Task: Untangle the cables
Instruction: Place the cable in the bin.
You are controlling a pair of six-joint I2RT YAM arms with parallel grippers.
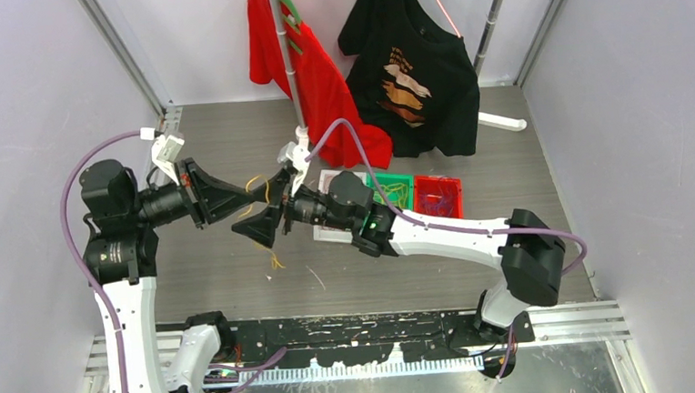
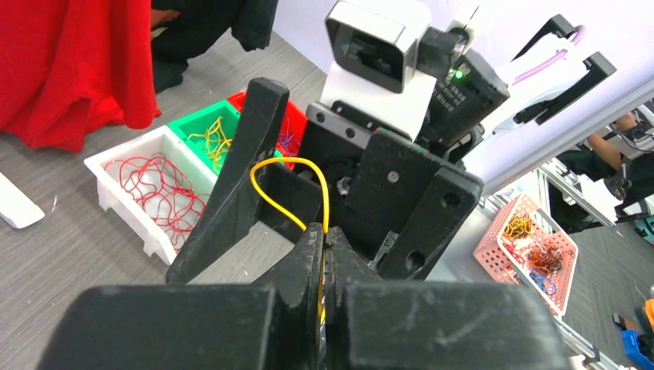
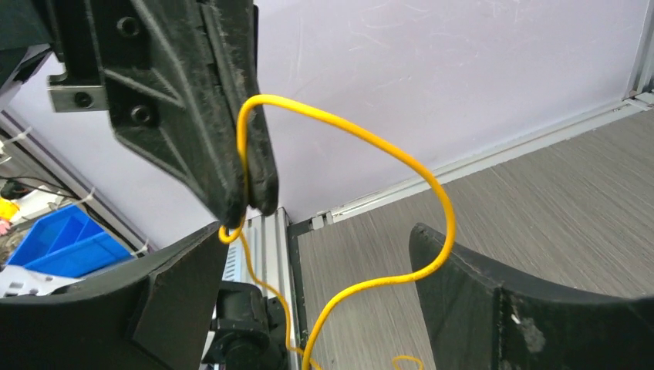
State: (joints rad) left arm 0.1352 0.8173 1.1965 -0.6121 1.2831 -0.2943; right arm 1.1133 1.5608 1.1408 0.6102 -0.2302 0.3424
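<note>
Both left fingers [image 3: 185, 100] are clamped together on one yellow cable [image 3: 370, 139], held in the air over the table's [image 1: 222, 136] left-middle. Its loop arches off their tips and passes between the right fingers [image 3: 478, 293], which stand wide apart around it, gripping nothing. This looks like the second hold being set. Next the right fingers should close on the loop and draw away, so the strand pulls clear of its hanging tail. A few small scraps [image 1: 275, 260] lie below. Bins [image 2: 108, 166] of sorted cables sit behind the right arm. Open table lies toward the near-left corner. Walls and the shirts [image 1: 318, 80] at the far edge limit sideways and far reach.
</note>
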